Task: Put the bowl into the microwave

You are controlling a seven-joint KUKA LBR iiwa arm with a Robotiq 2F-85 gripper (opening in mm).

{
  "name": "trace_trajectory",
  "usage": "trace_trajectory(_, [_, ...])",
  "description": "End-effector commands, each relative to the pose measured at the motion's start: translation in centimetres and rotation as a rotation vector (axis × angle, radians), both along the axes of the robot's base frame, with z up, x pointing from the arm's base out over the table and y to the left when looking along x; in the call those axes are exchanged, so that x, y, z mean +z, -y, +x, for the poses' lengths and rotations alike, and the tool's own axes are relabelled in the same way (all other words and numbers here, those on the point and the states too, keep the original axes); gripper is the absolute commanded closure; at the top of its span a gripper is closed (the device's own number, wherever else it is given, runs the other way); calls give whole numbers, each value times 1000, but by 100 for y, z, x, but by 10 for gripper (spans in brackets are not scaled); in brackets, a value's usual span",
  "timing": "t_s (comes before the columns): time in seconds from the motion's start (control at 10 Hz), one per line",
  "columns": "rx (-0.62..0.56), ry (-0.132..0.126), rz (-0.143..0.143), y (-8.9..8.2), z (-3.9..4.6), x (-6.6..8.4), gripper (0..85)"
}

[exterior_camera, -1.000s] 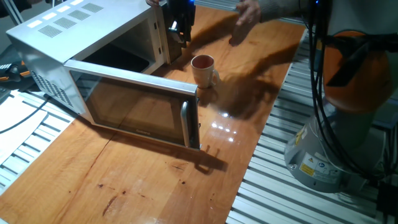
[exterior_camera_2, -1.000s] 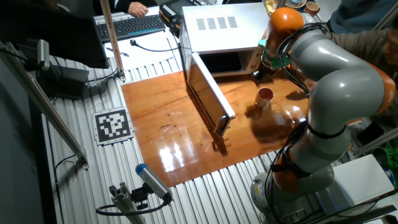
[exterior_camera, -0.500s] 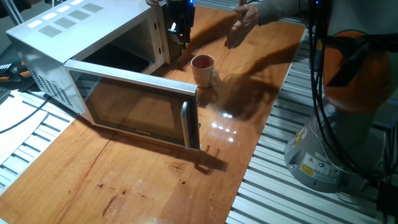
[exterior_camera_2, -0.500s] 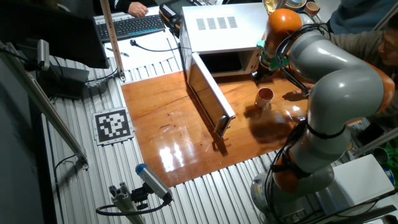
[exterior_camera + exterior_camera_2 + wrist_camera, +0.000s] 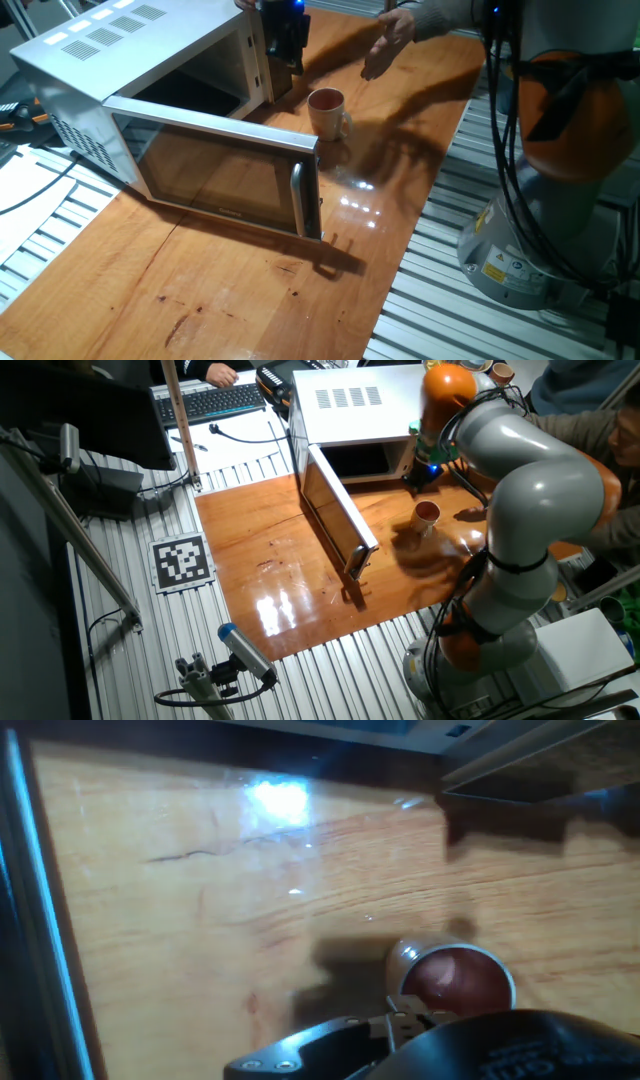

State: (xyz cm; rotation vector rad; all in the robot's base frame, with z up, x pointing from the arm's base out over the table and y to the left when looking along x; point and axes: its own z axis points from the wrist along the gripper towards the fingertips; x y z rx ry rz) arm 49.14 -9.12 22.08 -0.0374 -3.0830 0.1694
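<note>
The bowl [image 5: 326, 110] stands upright on the wooden table just right of the microwave's open front, cream outside and reddish-brown inside. It also shows in the other fixed view [image 5: 427, 515] and low in the hand view [image 5: 455, 982]. The microwave [image 5: 110, 60] is silver-white, and its dark glass door [image 5: 215, 170] is swung wide open toward the table's middle. My gripper [image 5: 285, 50] hangs above the table beside the microwave's front right corner, behind the bowl and apart from it. It holds nothing, and its dark fingers do not show clearly enough to read their spacing.
A person's hand [image 5: 385, 40] reaches over the table's far side, close to the bowl. The open door with its bar handle [image 5: 298, 195] juts across the table. A keyboard [image 5: 215, 400] and cables lie left of the microwave. The robot's base [image 5: 540, 240] stands at the right.
My gripper has barely moved. The person's hand has moved a little over the table. The bowl has stayed put.
</note>
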Motion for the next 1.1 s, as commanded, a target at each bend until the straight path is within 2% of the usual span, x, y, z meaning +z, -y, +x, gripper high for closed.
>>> trace_trajectory(0.0, [22,5,-74,-1,-1,1,850])
trace_trajectory(0.1, [11,-13,-44,-1,-1,1,850])
trace_trajectory(0.2, [19,-5,-63,-1,-1,1,680])
trace_trajectory(0.3, [14,11,-68,137,-26,-61,510])
trace_trajectory(0.4, [10,24,-69,255,-54,-117,510])
trace_trajectory(0.6, [10,26,-67,454,-115,-182,510])
trace_trajectory(0.8, [10,26,-59,563,-144,-202,510])
trace_trajectory(1.0, [4,26,-61,576,-149,-208,510])
